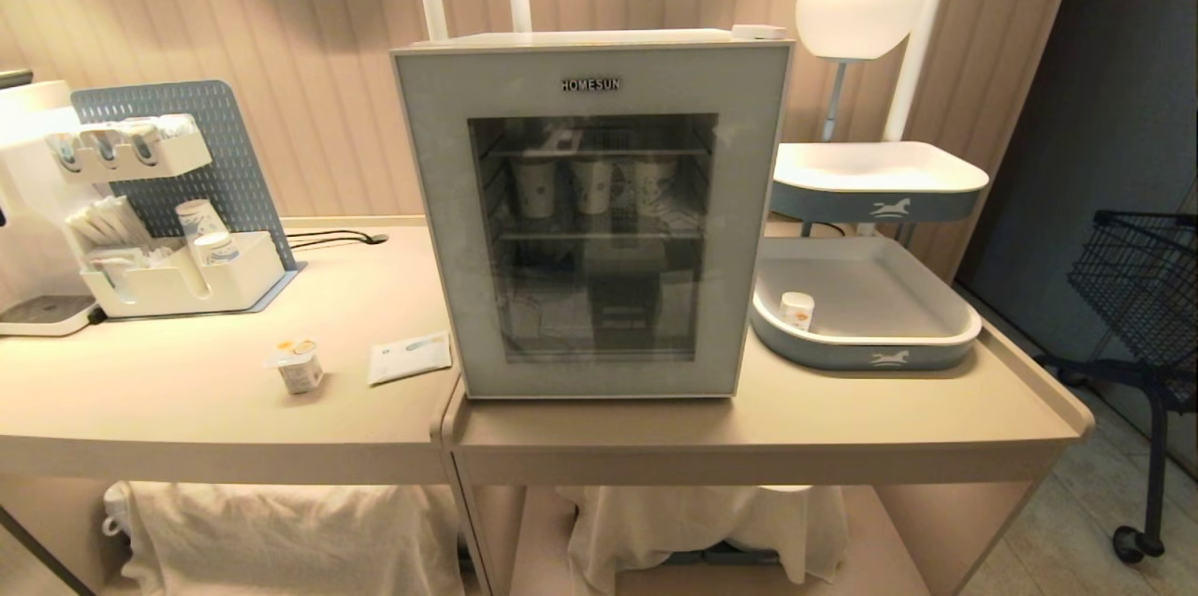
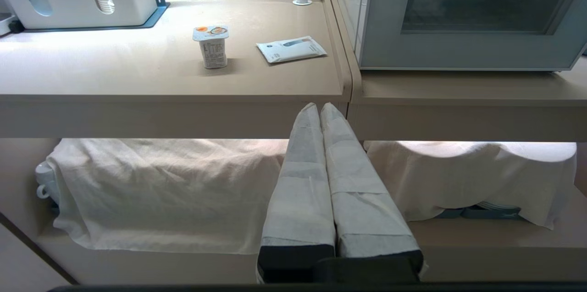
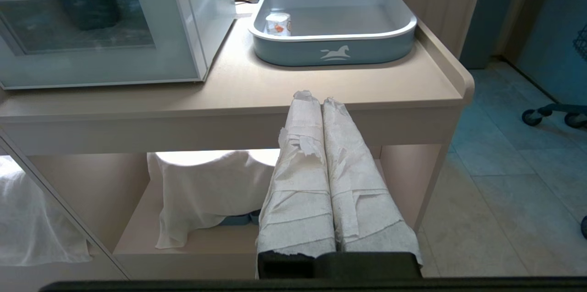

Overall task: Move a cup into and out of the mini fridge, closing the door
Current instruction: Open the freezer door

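The cup (image 1: 299, 365) (image 2: 212, 46), a small white pot with a yellow-orange foil lid, stands upright on the left counter, left of the mini fridge (image 1: 591, 208) (image 2: 463, 14) (image 3: 103, 24). The fridge's door (image 1: 593, 222) with the dark glass window is closed; tall paper cups show on a shelf behind the glass. My left gripper (image 2: 319, 106) is shut and empty, held low in front of the counter edge, below and right of the cup. Below the right counter's edge, my right gripper (image 3: 317, 98) is also shut and empty. Neither arm shows in the head view.
A flat white packet (image 1: 409, 356) (image 2: 291, 48) lies between cup and fridge. A blue-grey tray (image 1: 866, 348) (image 3: 335, 49) right of the fridge holds a white pot (image 1: 796, 310) (image 3: 278, 23) with an orange print. A white organiser with paper cups (image 1: 178, 278) stands back left. Cloth-covered items (image 2: 160, 191) fill the shelf below; a wire cart (image 1: 1146, 297) stands right.
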